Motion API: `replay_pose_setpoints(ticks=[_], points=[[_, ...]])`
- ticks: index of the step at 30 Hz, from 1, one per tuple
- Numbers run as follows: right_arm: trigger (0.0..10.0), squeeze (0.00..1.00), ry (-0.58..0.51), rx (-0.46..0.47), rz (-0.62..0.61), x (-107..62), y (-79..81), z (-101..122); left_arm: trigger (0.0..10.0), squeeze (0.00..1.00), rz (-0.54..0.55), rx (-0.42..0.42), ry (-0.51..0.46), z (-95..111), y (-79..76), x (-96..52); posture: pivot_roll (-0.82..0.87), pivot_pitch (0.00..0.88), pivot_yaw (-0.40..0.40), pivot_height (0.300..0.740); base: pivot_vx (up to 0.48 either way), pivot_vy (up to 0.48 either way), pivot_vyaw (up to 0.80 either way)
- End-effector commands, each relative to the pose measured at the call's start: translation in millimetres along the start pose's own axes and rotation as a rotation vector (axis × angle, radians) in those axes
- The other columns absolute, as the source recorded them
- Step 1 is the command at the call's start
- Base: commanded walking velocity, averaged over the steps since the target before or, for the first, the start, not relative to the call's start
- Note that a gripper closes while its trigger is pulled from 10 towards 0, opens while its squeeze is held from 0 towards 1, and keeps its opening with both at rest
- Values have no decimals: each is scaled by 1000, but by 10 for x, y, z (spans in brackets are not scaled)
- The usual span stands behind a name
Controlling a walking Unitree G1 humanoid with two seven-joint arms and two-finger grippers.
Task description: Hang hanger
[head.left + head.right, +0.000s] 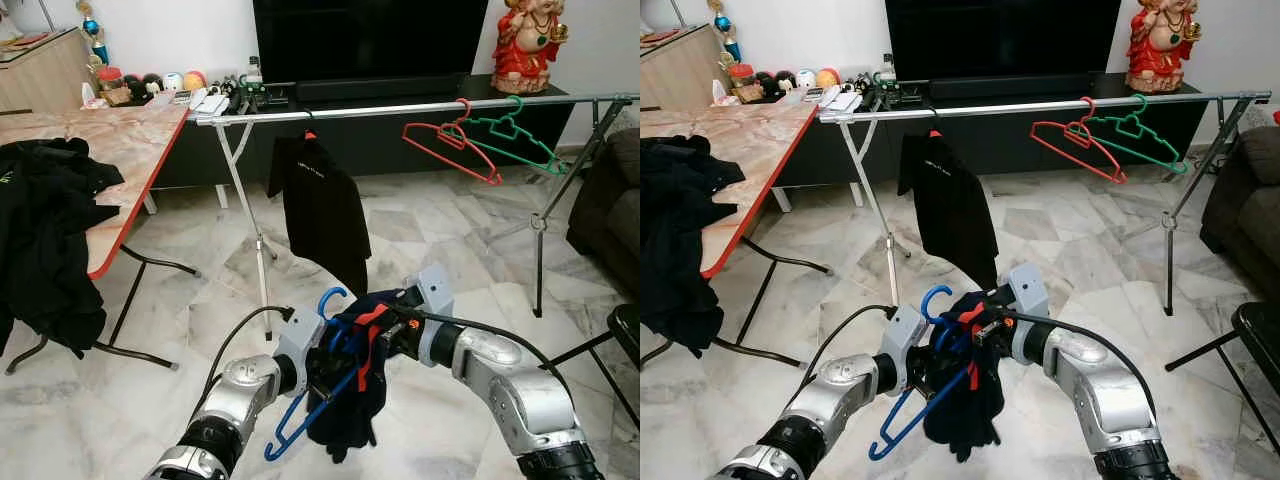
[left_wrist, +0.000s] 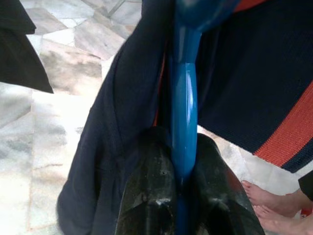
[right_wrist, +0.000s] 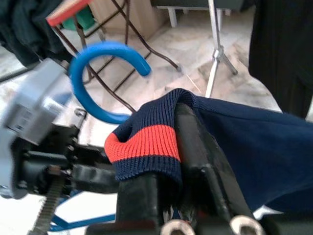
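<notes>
A blue plastic hanger [image 1: 322, 385] is held low in front of me, its hook [image 3: 105, 68] pointing up. My left gripper [image 1: 325, 375] is shut on the hanger's neck [image 2: 184, 127]. A navy garment with an orange-red band [image 1: 355, 385] drapes over the hanger. My right gripper [image 1: 385, 330] is shut on the garment's ribbed collar [image 3: 146, 144], beside the hook. Ahead stands a silver clothes rail [image 1: 400, 108], with a black shirt [image 1: 320, 205] hanging at its left and a red hanger [image 1: 450, 148] and a green hanger [image 1: 510, 135] at its right.
A folding table [image 1: 130, 150] with dark clothes [image 1: 45, 235] heaped on it stands at the left. A TV cabinet [image 1: 400, 90] runs behind the rail. A dark sofa [image 1: 610, 200] sits at the right. A person's bare feet [image 2: 266, 203] rest on the marble floor.
</notes>
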State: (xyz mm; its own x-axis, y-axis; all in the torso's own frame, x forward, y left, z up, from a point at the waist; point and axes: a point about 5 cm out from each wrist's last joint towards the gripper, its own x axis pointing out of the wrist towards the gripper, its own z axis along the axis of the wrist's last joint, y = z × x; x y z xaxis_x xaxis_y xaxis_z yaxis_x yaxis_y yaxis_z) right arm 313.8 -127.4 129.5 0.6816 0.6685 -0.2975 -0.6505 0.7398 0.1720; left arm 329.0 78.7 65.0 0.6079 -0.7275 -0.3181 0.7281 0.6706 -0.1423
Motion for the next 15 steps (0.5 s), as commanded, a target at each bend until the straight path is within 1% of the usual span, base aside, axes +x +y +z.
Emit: replay_pose_setpoints(ticks=[1, 6, 7, 8, 9, 15], points=[[10000, 0, 15, -4, -51, -29, -71, -27, 10000, 0, 1, 1, -28, 46, 11, 3, -70, 31, 10, 740, 0, 0, 0], [10000, 0, 10, -9, -63, -37, -81, -17, 10000, 0, 3, -16, -54, 75, 21, -2, -69, 31, 11, 740, 0, 0, 0], [10000, 831, 7, -11, -59, -36, -75, -12, 10000, 0, 1, -21, -61, 84, 21, -2, -69, 31, 11, 740, 0, 0, 0], [10000, 831, 5, -12, -56, -35, -71, -9, 10000, 0, 0, -25, -65, 90, 21, -2, -69, 31, 11, 740, 0, 0, 0], [10000, 1000, 4, -13, -53, -32, -64, -5, 10000, 0, -3, -36, -82, 112, 22, -1, -69, 31, 12, 740, 0, 0, 0], [10000, 1000, 3, -12, -51, -25, -54, -9, 10000, 0, 0, -68, -128, 180, 40, -6, -69, 32, 12, 740, 0, 0, 0]])
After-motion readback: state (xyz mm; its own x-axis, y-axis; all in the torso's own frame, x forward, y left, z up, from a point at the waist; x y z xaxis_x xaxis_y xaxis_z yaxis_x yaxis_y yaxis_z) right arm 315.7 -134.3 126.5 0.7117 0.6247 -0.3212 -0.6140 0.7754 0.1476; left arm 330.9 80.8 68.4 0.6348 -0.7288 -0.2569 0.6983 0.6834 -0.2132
